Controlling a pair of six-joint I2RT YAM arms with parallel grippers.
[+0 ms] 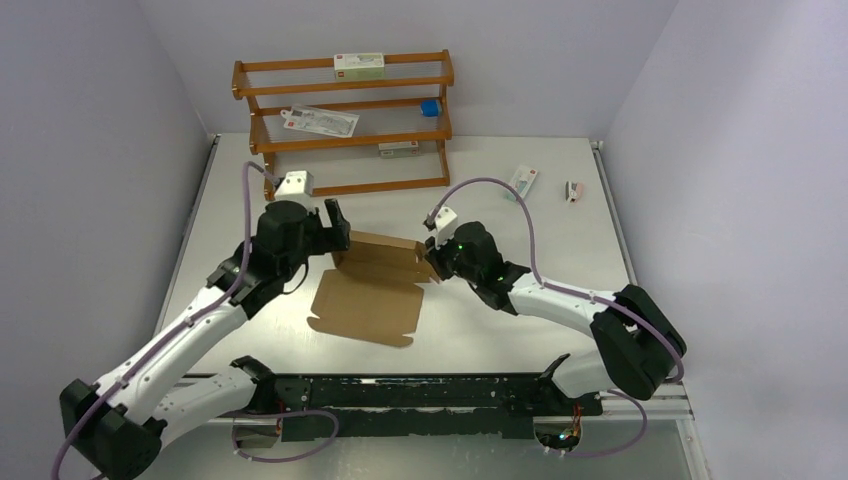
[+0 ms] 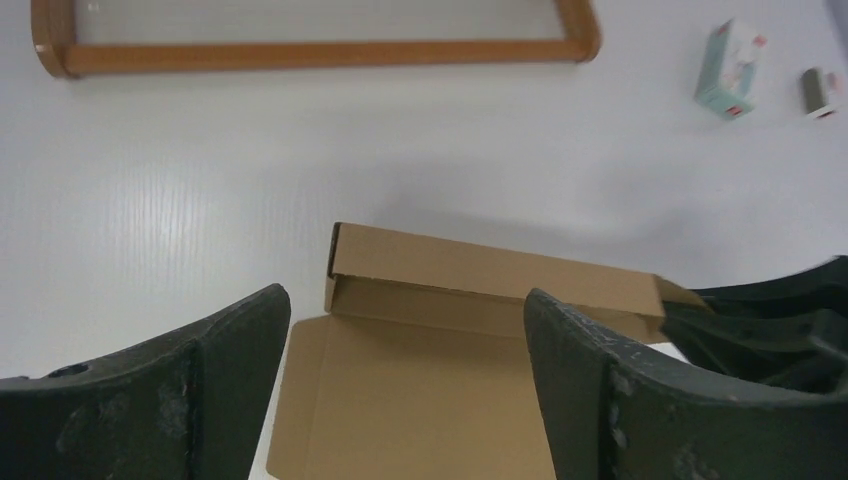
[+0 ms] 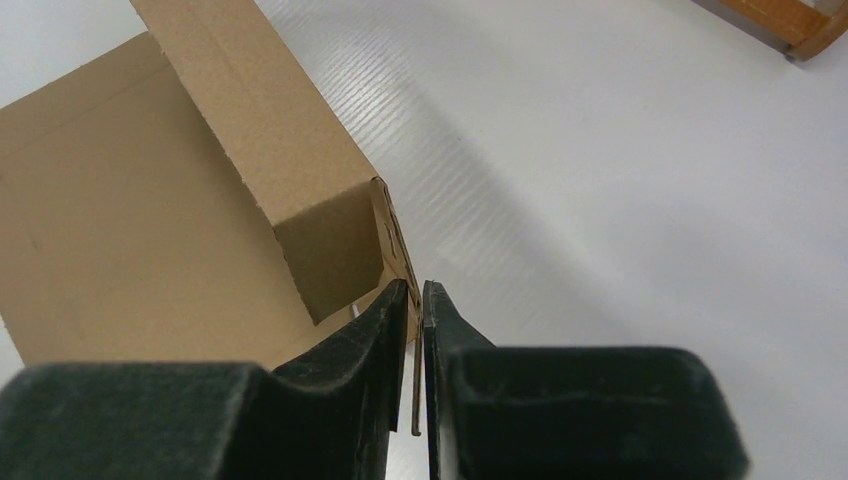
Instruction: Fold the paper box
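In the top view the right gripper (image 3: 415, 300) hides under its own wrist, and that arm covers the right end of the paper box (image 1: 372, 290). The left wrist view cuts off the near part of the flat panel. The right wrist view shows only the box's right corner.

The paper box lies in the middle of the worktop (image 1: 520, 340), between the two arms. It is plain brown corrugated cardboard with no print. One broad panel lies flat. The far long wall stands upright, its top edge folded over. A short end flap is turned in at the right corner.

The right gripper is slightly open around a thin cardboard tab at that corner, seen edge-on between its fingers. The left gripper (image 1: 336, 222) hangs by the box's far left corner with its fingers spread wide and nothing between them. Whether it touches the cardboard cannot be told.

A wooden rack (image 1: 380, 185) at the back holds small packs. A white-and-green carton (image 1: 523, 181) lies well to the right and bears a red mark. Its lettering is too small to read.
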